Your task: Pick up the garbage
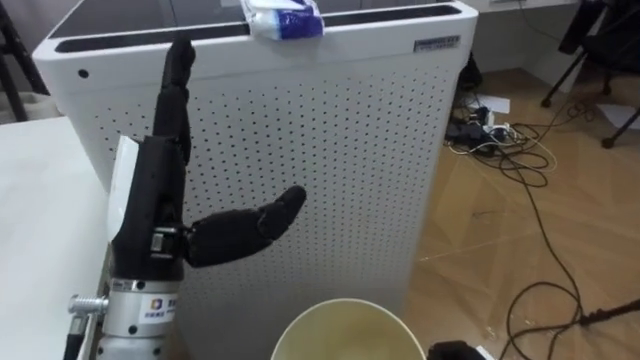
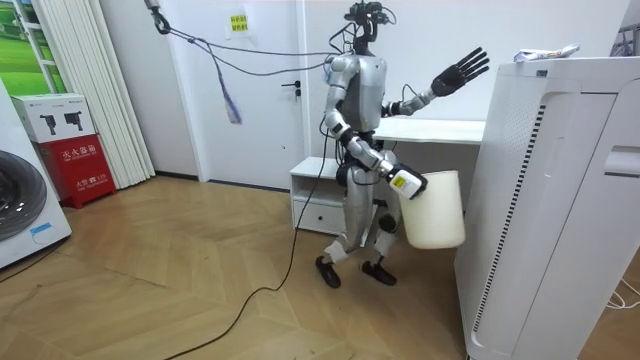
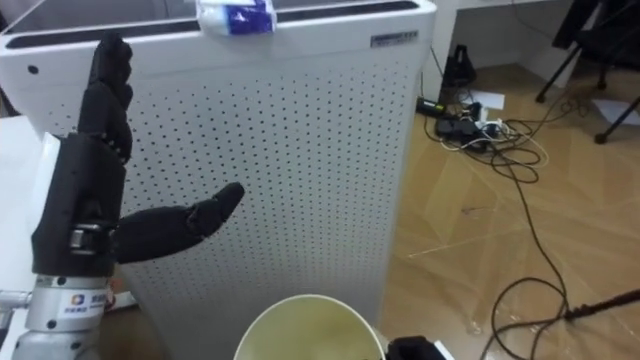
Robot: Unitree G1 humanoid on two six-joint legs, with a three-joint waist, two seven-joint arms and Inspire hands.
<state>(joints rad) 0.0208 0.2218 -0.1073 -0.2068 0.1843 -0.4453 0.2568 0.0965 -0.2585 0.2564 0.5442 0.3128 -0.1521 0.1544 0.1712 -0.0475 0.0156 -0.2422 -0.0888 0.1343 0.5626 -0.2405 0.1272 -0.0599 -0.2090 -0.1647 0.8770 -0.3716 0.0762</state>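
Observation:
A crumpled white and blue wrapper point(image 1: 285, 20) lies on the top edge of a tall white perforated unit point(image 1: 330, 150) in front of me; it is also visible as the wrapper point(image 2: 545, 52) in the room view. My left hand point(image 1: 150, 215) is raised in front of the unit's face, below and left of the wrapper, open with fingers straight up and thumb out to the side, holding nothing. A cream bin point(image 1: 300, 325) hangs low before me. In the room view my right hand point(image 2: 404, 182) grips the rim of the bin point(image 2: 435, 215).
A white table point(image 1: 35, 210) is at my left. Cables and a power strip point(image 1: 490, 128) lie on the wooden floor right of the unit, with dark stand legs point(image 1: 575, 70) beyond. A low white cabinet point(image 2: 315, 195) stands behind me.

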